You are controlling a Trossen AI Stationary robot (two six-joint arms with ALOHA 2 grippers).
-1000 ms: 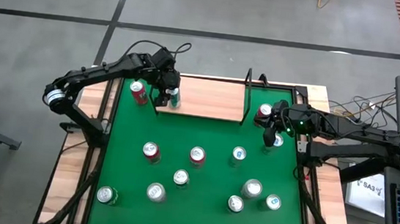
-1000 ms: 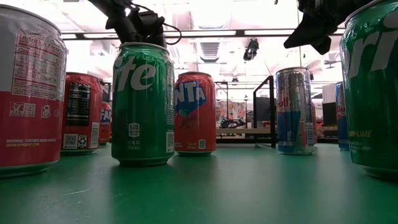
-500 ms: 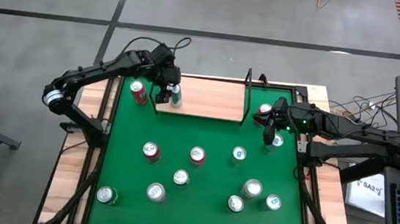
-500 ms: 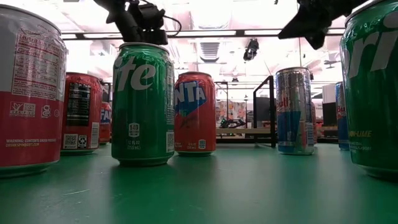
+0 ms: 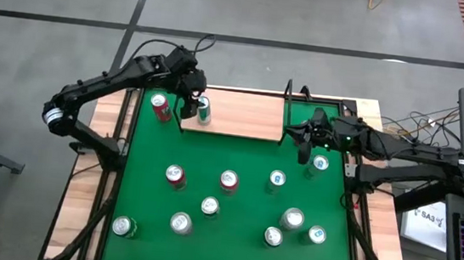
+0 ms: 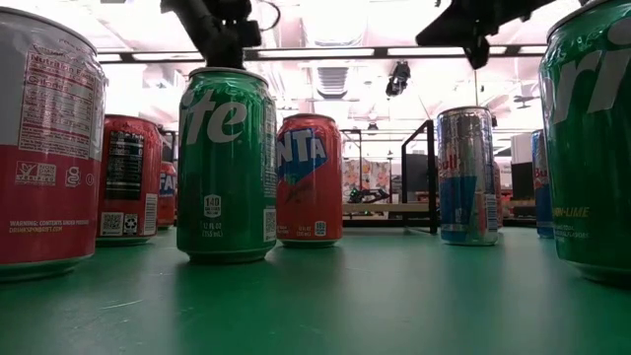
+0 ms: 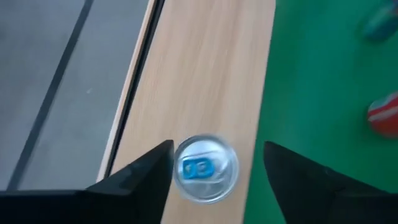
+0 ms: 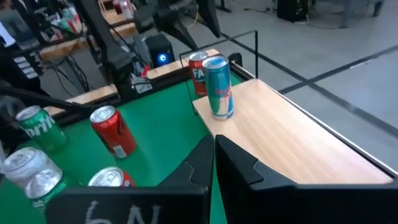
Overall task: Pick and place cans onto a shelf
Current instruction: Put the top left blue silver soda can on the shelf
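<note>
The left gripper [image 5: 194, 102] has risen off the blue can [image 5: 204, 110] it was holding a second ago; its fingers now stand apart on either side above the can top, touching nothing. That can stands upright on the shelf [image 5: 242, 114], near its 9 o'clock end, so this placement looks done. The right gripper [image 5: 302, 145], fingers pressed together and empty, has swung toward the shelf's 3 o'clock end. Twelve other cans wait on the green table [image 5: 231, 224], one red can [image 5: 161, 107] just beside the shelf. The low view hides the left gripper's fingertips.
</note>
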